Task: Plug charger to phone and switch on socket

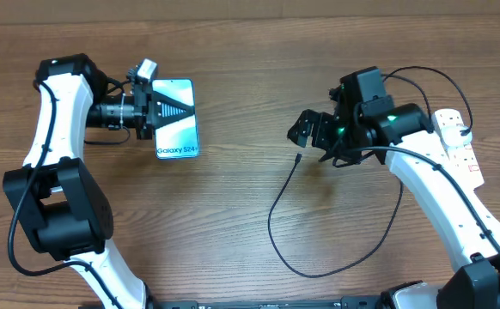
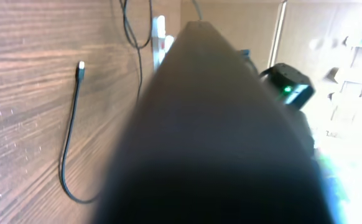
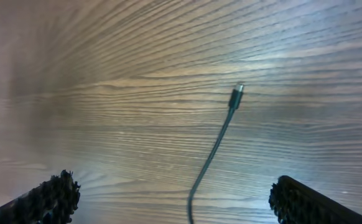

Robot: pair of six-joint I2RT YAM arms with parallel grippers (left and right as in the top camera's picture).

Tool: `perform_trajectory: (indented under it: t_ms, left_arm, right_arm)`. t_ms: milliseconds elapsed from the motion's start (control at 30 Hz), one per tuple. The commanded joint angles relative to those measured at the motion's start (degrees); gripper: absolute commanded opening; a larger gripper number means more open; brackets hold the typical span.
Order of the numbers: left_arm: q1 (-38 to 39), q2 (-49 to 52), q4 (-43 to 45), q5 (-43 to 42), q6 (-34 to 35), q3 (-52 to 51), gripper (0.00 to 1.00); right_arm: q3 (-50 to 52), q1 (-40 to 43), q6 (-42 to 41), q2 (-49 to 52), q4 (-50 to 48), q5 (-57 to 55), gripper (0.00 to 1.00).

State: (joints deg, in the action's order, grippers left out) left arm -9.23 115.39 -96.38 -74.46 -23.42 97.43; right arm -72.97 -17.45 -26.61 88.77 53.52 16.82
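Observation:
The phone [image 1: 177, 142] is held screen up above the left of the table, its light blue screen reading "Galaxy S24+". My left gripper [image 1: 185, 110] is shut on the phone. In the left wrist view its fingers [image 2: 199, 124] and the phone are one dark blur. The charger [image 1: 277, 206] loops across the middle of the table, its plug tip [image 1: 297, 159] bare on the wood. My right gripper [image 1: 308, 130] hangs open just above that tip. In the right wrist view the plug tip [image 3: 237, 91] lies ahead of the fingers [image 3: 50, 198], with the cable running between them. The socket [image 1: 456, 142] is at the far right.
The charger's far end curls round behind my right arm [image 1: 430, 180] towards the socket. The left arm's base [image 1: 171, 305] stands at the near left. In the left wrist view the socket [image 2: 159, 34] and the right arm [image 2: 290, 87] show across the table.

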Motion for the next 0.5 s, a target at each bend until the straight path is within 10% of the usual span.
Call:
perform_trajectory:
  t_ms: [0,167,467]
  left_arm:
    - [2.4,-0.7,0.6,1.5,2.9,-1.8,0.04]
    - [6.3,-0.7,8.4,1.4,7.2,-8.2,0.04]
    - [10.1,-0.7,32.2,5.6,26.5,-20.2,0.04]
  right_arm:
    - [-0.2,-0.2,1.2,-0.6,-0.3,-3.3,0.84]
    - [0.3,-0.4,-2.3,0.2,-0.2,-3.1,0.33]
    - [0.3,-6.3,-14.4,2.7,2.3,-19.6,0.07]
